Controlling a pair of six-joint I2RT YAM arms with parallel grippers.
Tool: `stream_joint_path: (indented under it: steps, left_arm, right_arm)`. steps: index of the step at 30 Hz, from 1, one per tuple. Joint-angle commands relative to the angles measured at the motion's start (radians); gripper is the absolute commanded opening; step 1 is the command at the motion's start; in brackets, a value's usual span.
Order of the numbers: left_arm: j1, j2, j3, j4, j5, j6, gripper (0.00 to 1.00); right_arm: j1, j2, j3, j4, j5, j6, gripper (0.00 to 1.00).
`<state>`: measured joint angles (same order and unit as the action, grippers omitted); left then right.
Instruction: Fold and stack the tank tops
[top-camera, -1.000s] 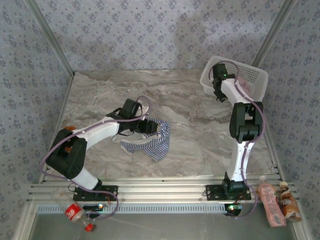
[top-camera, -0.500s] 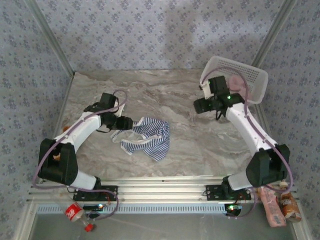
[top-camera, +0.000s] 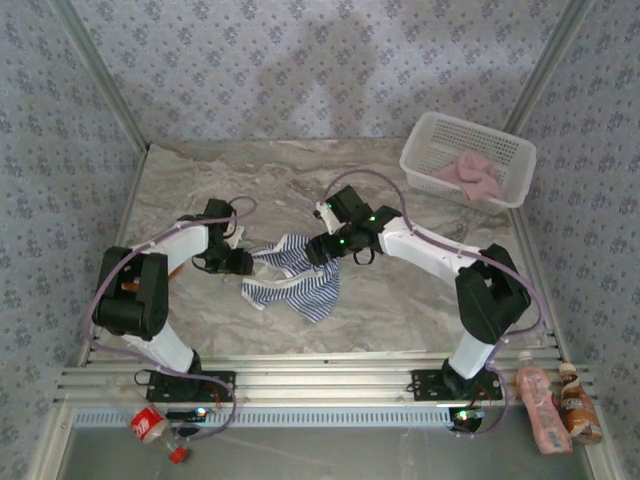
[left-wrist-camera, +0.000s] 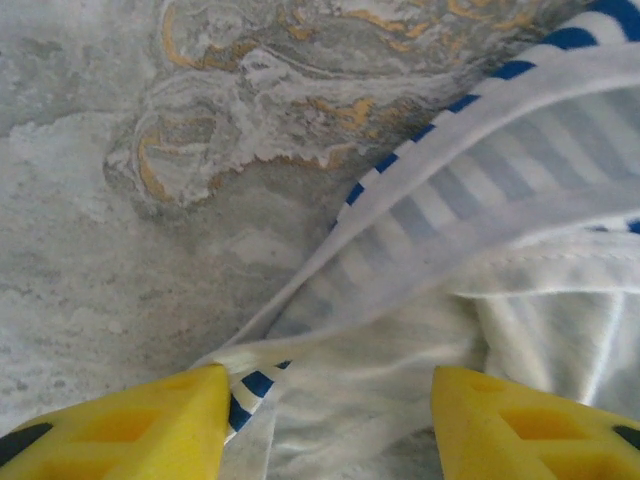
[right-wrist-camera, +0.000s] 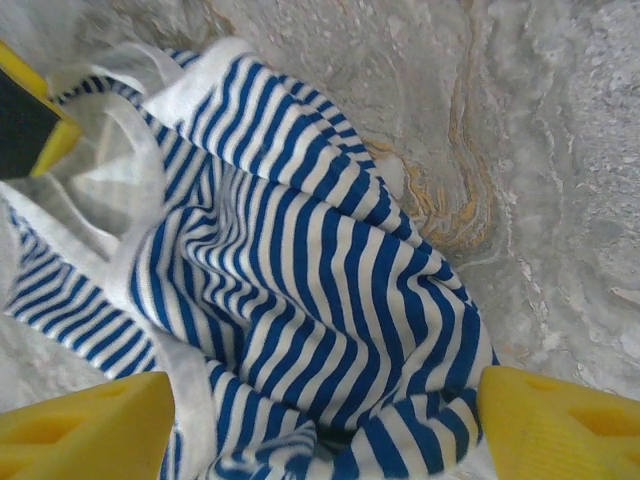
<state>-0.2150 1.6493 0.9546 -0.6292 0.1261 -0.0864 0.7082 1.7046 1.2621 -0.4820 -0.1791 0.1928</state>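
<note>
Robot lab test cell, not a home: two arm bases (top-camera: 185, 385) are bolted to aluminium rails (top-camera: 330, 378) at the near edge of a marble-look tabletop (top-camera: 400, 300). Patterned blue-grey backdrop walls (top-camera: 300, 70) on bare metal frame posts (top-camera: 101, 75) box it in (staged set, wallpaper look). Drink bottles (top-camera: 540, 405) sit by the rails.

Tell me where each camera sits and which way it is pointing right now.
Top external: above and behind the bases, looking down on the table, with both arms, the left gripper, the right gripper and the basket in view.
Left wrist: on the left arm, looking down between its yellow fingertips at the striped tank top.
Right wrist: on the right arm, looking down between its spread fingertips at the same cloth.
Shared: all three show the striped tank top.
</note>
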Motion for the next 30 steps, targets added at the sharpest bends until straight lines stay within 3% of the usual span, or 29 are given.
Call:
stream_joint_path:
  steps: [1, 4, 9, 10, 17, 20, 25, 30]
  left_arm:
    - [0.011, 0.035, 0.013, 0.023, -0.032, 0.028, 0.50]
    - [0.011, 0.055, 0.028, 0.026, -0.022, 0.031, 0.37]
    - [0.015, 0.024, 0.076, -0.040, -0.028, 0.063, 0.02]
    - [0.020, 0.007, 0.093, -0.072, -0.042, 0.063, 0.00]
    - [0.054, -0.165, 0.259, -0.225, -0.138, 0.080, 0.00]
    - [0.058, -0.220, 0.350, -0.292, -0.143, 0.070, 0.00]
    - [0.057, -0.312, 0.446, -0.379, -0.009, -0.033, 0.00]
    - [0.055, -0.440, 0.397, -0.334, 0.181, -0.219, 0.00]
  right_arm:
    - [0.010, 0.034, 0.021, -0.026, 0.017, 0.032, 0.70]
    - [0.015, 0.068, 0.033, -0.057, 0.013, 0.023, 0.47]
    - [-0.002, 0.005, 0.028, -0.103, 0.087, -0.007, 0.12]
    - [-0.012, -0.012, 0.031, -0.111, 0.107, -0.022, 0.06]
    - [-0.108, -0.185, 0.032, -0.148, 0.209, -0.126, 0.05]
    - [-0.189, -0.264, 0.040, -0.133, 0.154, -0.167, 0.05]
    - [-0.316, -0.314, 0.114, -0.143, 0.044, -0.296, 0.06]
    - [-0.396, -0.249, 0.219, -0.162, -0.102, -0.319, 0.09]
